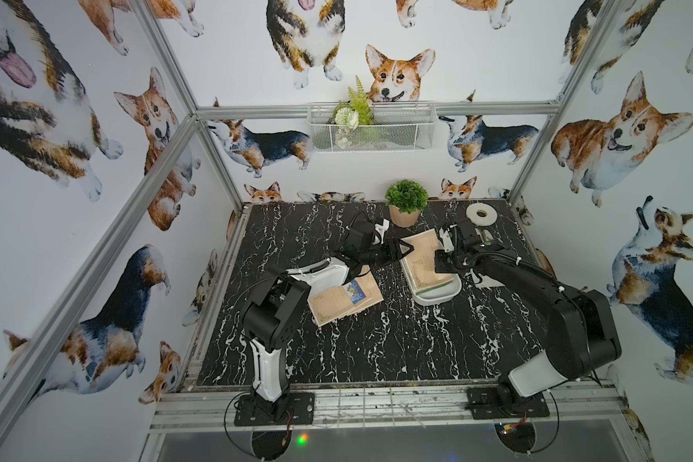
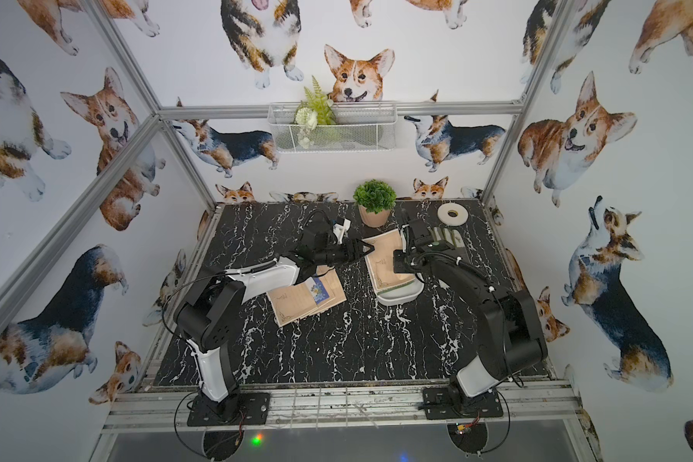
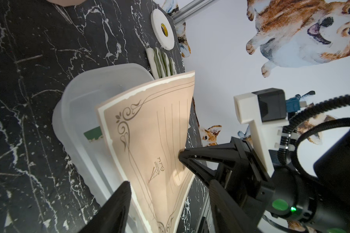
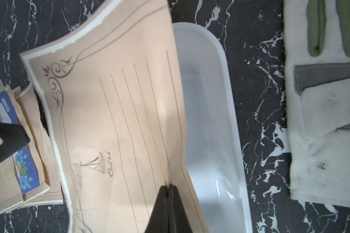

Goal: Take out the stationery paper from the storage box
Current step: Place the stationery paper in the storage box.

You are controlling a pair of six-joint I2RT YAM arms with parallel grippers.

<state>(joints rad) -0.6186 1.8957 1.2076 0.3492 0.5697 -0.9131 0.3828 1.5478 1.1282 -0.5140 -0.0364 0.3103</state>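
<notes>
Item: tan stationery sheet (image 4: 119,121), ruled, scrolled corners; raised and bowed above the storage box (image 4: 232,105); one edge seems not yet clear of the wall, though I cannot tell whether they touch.

Right gripper (image 4: 167,188): closed tight on the sheet near one edge; a pucker runs out from the pinch.

Left gripper (image 1: 405,249): about half spread, holding nothing; in its wrist view the sheet's free end hangs between its fingers (image 3: 119,201).

Removed pile (image 1: 345,298): on the table (image 1: 377,352), apart from the box; a green-bordered sheet (image 3: 93,134) lies in the box.

Hazards, as I judge them: a single-point pinch may crease or tear thin paper if I pull; the bowed sheet may slip past the left jaws as they close; a dragging edge could snag the rim or shift the light box.
</notes>
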